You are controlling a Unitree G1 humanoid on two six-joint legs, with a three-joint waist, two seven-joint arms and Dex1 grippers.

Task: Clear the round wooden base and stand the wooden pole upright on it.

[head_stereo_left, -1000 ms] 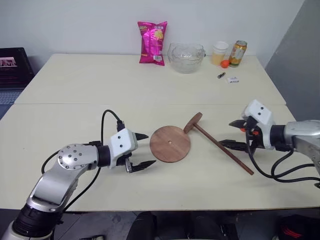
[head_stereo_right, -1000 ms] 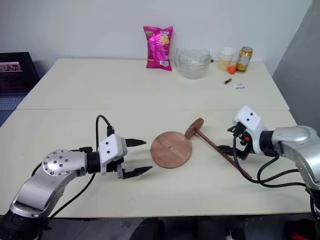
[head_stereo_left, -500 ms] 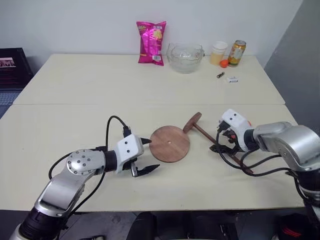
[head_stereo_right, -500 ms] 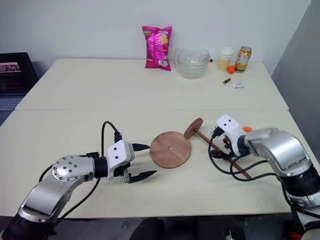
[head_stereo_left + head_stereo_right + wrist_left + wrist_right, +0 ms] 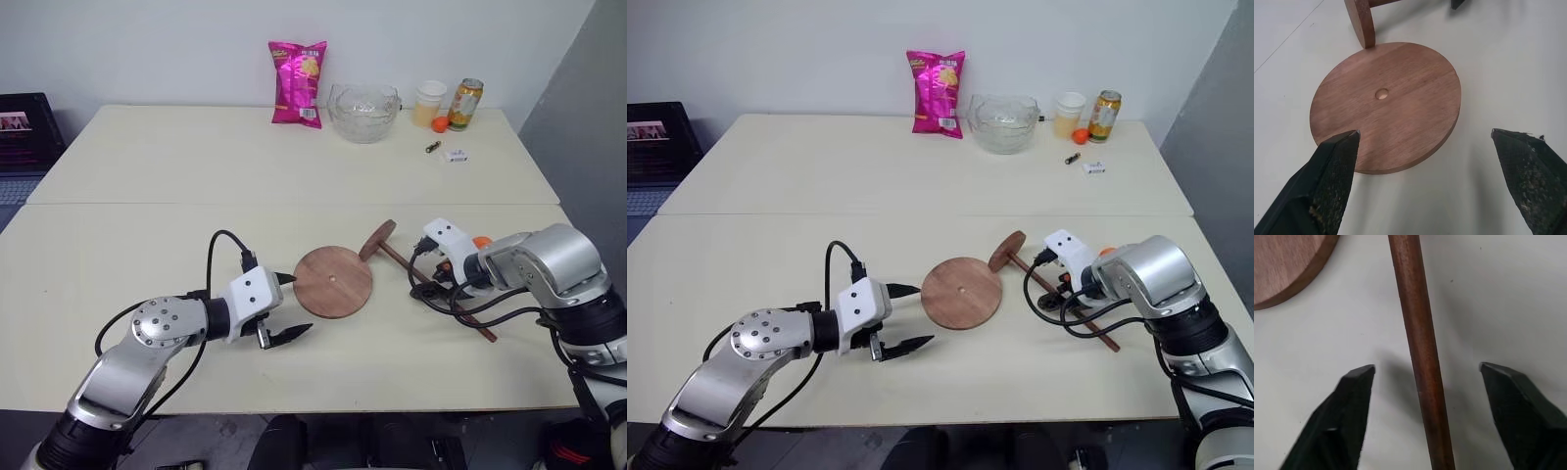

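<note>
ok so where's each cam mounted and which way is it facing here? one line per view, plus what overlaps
Left eye and right eye views: on the head, facing forward and down over the table; both arms show, left gripper open beside the round wooden base, right gripper over the wooden pole.
Left wrist view: along its two fingers, facing the base and the pole's head disc.
Right wrist view: along its open fingers, straddling the pole's rod.
Shared: base and pole appear in every view.
</note>
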